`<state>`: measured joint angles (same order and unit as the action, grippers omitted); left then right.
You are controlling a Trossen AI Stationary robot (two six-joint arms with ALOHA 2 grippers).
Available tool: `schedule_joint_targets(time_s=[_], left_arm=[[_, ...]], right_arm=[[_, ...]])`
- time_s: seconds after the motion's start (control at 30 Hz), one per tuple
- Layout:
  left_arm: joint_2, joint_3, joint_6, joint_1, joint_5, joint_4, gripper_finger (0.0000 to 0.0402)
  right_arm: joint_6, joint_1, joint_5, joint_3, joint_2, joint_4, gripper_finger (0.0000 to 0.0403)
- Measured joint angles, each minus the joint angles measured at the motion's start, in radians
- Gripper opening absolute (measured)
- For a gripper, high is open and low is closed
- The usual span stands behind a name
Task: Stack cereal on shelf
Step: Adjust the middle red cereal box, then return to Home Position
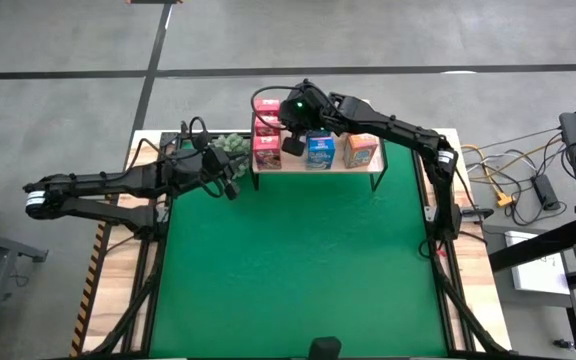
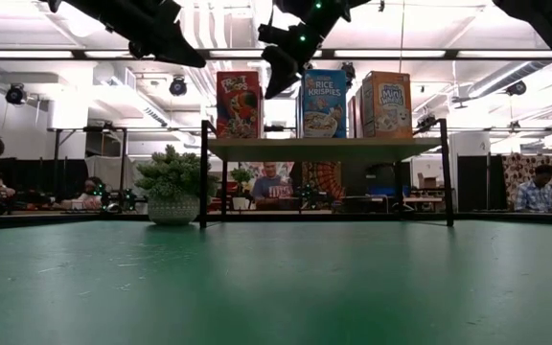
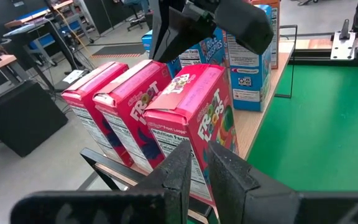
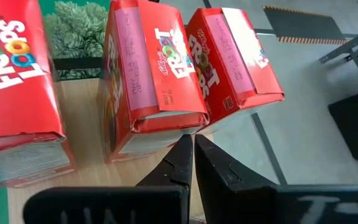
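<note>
The light wooden shelf (image 1: pixel 313 168) stands on thin black legs at the mat's far edge. On its board stand three pink-red cereal boxes (image 1: pixel 266 130) in a row (image 4: pixel 154 68), blue boxes (image 1: pixel 318 150) and orange boxes (image 1: pixel 360 150), all upright on their bases. My right gripper (image 1: pixel 293 143) hovers over the shelf between the pink-red and blue boxes (image 2: pixel 278 86), shut (image 4: pixel 193 165), touching nothing that shows. My left gripper (image 1: pixel 226 180) hangs left of the shelf, shut (image 3: pixel 199 171), level with the pink-red boxes (image 3: pixel 185 118).
A green spiky plant ball in a pot (image 1: pixel 230 145) sits just left of the shelf, beside my left gripper (image 2: pixel 173 182). The green mat (image 1: pixel 298 270) spreads toward the near edge. People sit in the room beyond (image 2: pixel 274 187).
</note>
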<state>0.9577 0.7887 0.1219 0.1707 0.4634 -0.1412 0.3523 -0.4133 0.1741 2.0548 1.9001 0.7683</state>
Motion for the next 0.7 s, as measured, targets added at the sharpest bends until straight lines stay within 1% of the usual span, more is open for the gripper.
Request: schedule_joint_targets(time_s=[0.33,0.7], left_arm=[[0.000,0.000,0.000,0.000,0.000,-0.001,0.0037],[-0.001,0.000,0.012,0.000,0.000,-0.005,0.0037]], right_arm=[[0.000,0.000,0.000,0.000,0.000,-0.043,0.0009],[-0.001,0.001,0.006,-0.001,-0.012,-0.026,0.0009]])
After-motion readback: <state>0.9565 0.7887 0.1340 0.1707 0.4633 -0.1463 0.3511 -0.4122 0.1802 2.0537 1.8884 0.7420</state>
